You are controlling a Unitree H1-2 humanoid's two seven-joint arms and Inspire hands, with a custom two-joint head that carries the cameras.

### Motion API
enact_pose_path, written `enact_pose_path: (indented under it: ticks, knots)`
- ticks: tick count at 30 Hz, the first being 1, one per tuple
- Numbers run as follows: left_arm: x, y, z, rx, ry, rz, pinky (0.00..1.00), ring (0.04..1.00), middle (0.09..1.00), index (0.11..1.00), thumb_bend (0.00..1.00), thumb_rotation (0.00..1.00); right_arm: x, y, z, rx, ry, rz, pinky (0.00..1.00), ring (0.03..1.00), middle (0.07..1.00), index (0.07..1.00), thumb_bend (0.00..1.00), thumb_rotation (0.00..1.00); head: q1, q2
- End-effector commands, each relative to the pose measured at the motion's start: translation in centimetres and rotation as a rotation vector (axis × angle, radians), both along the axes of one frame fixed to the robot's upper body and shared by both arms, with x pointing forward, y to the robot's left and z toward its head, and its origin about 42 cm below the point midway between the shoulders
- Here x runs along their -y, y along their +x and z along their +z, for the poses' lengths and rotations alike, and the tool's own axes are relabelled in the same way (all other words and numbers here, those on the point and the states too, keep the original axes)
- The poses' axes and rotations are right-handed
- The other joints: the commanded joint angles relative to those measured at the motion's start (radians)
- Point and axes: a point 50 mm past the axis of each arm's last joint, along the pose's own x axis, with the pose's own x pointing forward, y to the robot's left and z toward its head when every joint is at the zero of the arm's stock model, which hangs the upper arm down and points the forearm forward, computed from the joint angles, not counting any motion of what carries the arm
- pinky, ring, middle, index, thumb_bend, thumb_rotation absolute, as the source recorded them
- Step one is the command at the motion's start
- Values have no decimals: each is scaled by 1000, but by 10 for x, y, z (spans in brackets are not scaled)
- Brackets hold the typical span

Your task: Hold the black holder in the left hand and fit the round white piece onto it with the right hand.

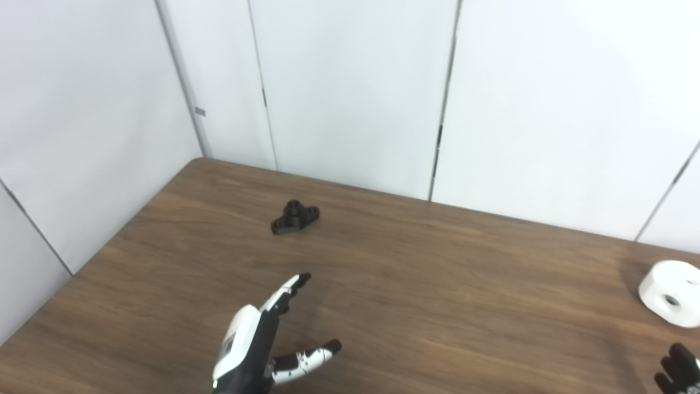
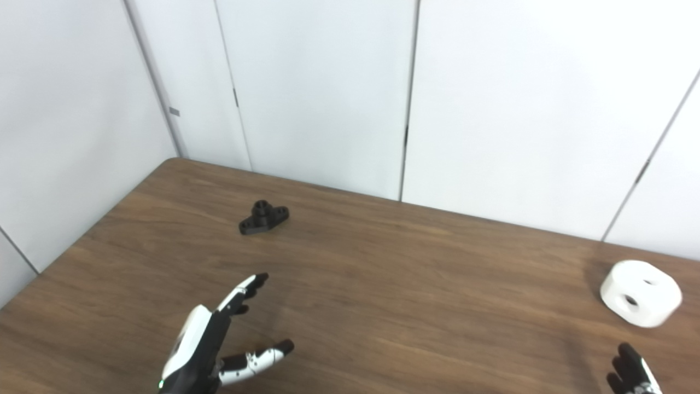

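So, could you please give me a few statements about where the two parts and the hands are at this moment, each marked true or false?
1. The black holder lies on the table, with nothing gripping it. True.
2. The left hand is shut on the holder. False: it is open, fingers spread, nearer the camera than the holder and apart from it.
3. The round white piece sits near the table's right side. True.
4. The white piece is already fitted onto the holder. False: the two lie far apart on the table.
5. The right hand holds the white piece. False: only its fingertips show at the bottom edge, short of the piece.
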Motion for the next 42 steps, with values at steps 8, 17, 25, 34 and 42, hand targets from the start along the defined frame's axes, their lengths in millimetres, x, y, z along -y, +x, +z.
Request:
enact_pose_path:
  ticks: [8,17,25,34,42]
  knots:
    - [-33,39,27,25,312,87,934,951,919,886,873,477,-8,-32,-40,-179,46,-36,984,1000,991,928,689,987,-12,-4]
    - [-50,69,34,14,311,93,901,958,937,883,847,498,-9,-33,-42,-182,40,-42,1000,1000,989,921,702,997,-24,2]
    - [-66,102,39,-15,350,146,937,955,929,883,819,493,-11,-34,-41,-185,48,-39,1000,1000,984,917,702,980,-30,7]
    - [-83,136,38,-48,365,181,931,963,933,864,823,493,-13,-34,-40,-195,44,-41,976,1000,988,923,701,984,-27,21]
    - [-93,162,42,-53,384,217,932,954,925,842,829,468,-16,-33,-40,-192,49,-38,970,1000,988,922,713,979,-28,27]
